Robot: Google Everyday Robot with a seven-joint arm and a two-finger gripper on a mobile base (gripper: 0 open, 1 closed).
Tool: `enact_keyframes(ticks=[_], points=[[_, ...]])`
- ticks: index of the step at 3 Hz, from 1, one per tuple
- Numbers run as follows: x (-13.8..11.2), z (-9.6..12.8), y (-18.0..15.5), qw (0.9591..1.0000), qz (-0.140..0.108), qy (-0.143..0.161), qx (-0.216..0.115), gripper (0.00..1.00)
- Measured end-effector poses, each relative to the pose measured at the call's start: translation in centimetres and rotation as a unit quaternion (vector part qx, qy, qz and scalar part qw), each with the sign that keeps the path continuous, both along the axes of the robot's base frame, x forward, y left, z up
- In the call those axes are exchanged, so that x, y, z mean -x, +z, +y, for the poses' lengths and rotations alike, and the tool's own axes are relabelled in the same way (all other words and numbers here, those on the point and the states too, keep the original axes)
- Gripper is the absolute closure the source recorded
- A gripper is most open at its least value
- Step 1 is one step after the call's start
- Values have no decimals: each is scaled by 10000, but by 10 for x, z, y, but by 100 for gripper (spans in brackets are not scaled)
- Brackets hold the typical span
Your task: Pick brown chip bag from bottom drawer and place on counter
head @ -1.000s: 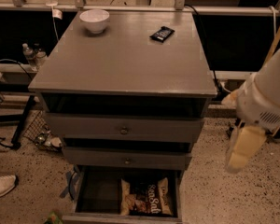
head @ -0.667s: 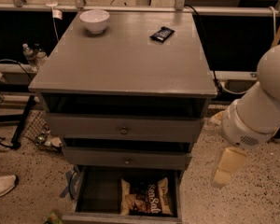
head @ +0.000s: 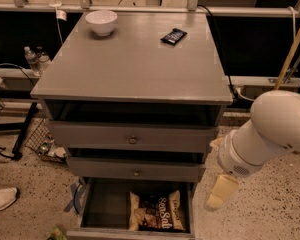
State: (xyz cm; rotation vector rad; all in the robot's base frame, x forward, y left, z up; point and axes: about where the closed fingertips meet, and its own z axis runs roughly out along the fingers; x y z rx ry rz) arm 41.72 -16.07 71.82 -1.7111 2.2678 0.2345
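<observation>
The brown chip bag (head: 156, 211) lies flat in the open bottom drawer (head: 107, 206), long axis across it; the pincer (head: 221, 191) hangs just outside the drawer's right wall, level with the bag. It carries nothing visible; it is fully open.

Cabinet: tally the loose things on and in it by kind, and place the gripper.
Bowl: 1, on the counter
Wrapper: 1, on the counter
Chip bag: 1, in the bottom drawer
Total: 3
Gripper: outside, right of the bottom drawer.

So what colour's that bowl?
The bowl is white, camera view; the gripper hangs beside the bottom drawer.
</observation>
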Motion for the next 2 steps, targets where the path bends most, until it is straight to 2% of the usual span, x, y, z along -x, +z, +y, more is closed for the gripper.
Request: enact_keyframes(ticks=[1, 2], points=[[4, 13, -78, 9958, 475, -131, -776, 0], [1, 27, -136, 9893, 749, -264, -1225, 0]])
